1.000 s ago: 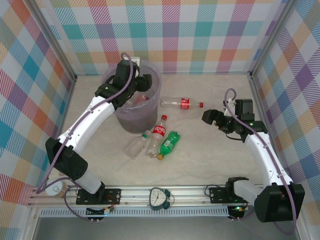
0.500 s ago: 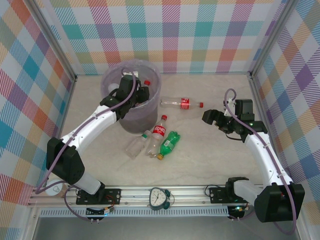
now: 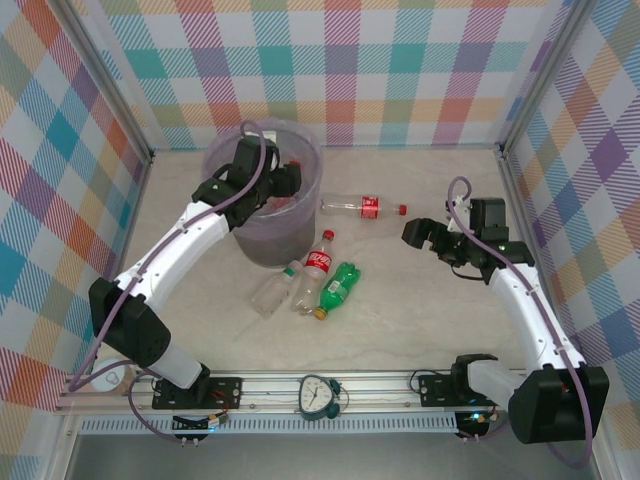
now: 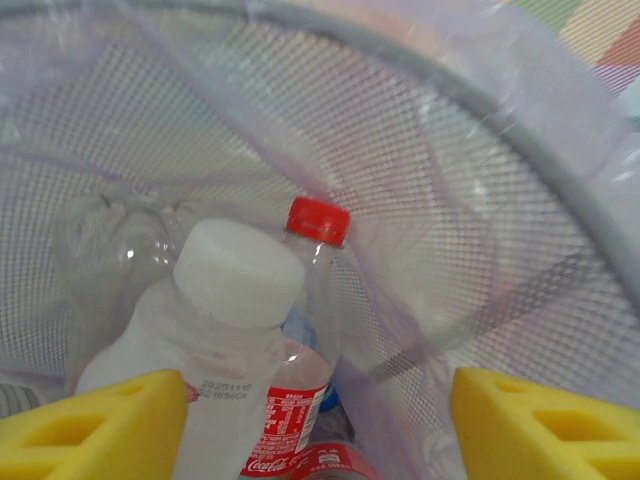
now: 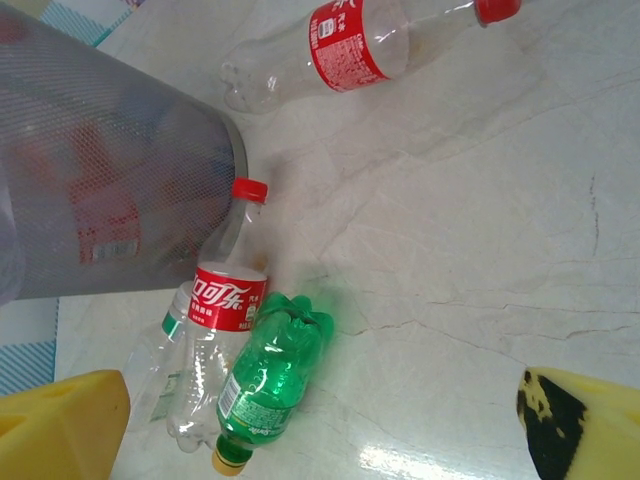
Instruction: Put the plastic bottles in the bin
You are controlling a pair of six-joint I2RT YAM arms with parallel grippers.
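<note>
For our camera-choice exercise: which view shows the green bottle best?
The right wrist view: the green bottle lies close, label and yellow cap clear. The top external view shows it small, beside a red-labelled bottle.

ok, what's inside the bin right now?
In the bin, a white-capped bottle sits beside a red-capped bottle with a red label. A sliver of another red label shows below. The bin floor and anything beneath them are covered.
</note>
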